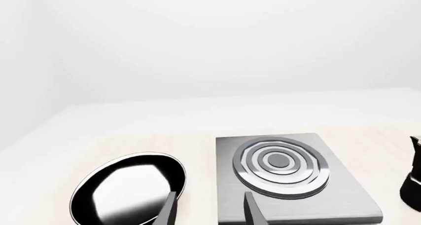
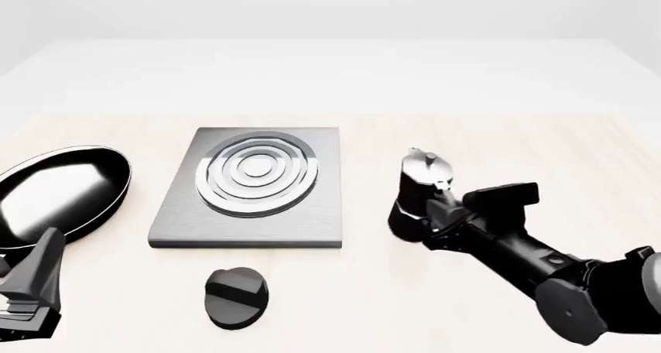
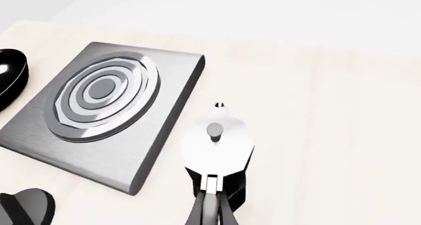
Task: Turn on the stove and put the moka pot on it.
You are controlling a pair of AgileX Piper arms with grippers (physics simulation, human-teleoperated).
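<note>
Pinching the black side handle of the moka pot (image 3: 217, 151), the right gripper (image 3: 212, 205) has its fingers (image 3: 204, 210) pressed close around that handle, as the right wrist view shows from above. In the front view the right gripper (image 2: 442, 207) meets the pot (image 2: 422, 184) from the right, and its arm stretches low across the tabletop (image 2: 578, 159) toward the lower right corner, where its far end is cut off.

The pot stands upright on the tabletop, just beside the right edge of the stove (image 2: 251, 186) and not on it. The knob (image 2: 237, 294) lies apart from the slab, nearer the arms.

The left gripper (image 1: 209, 210) shows two fingers (image 1: 167, 212) spread apart, with the gap between them open, above the near edge of the stove (image 1: 296, 185) and the frying pan (image 1: 128, 190). In the front view only part of the left gripper (image 2: 31, 291) shows at the lower left corner, beside the pan (image 2: 57, 194); the rest of that arm is out of frame. The pot's right half is cut off in the left wrist view.
</note>
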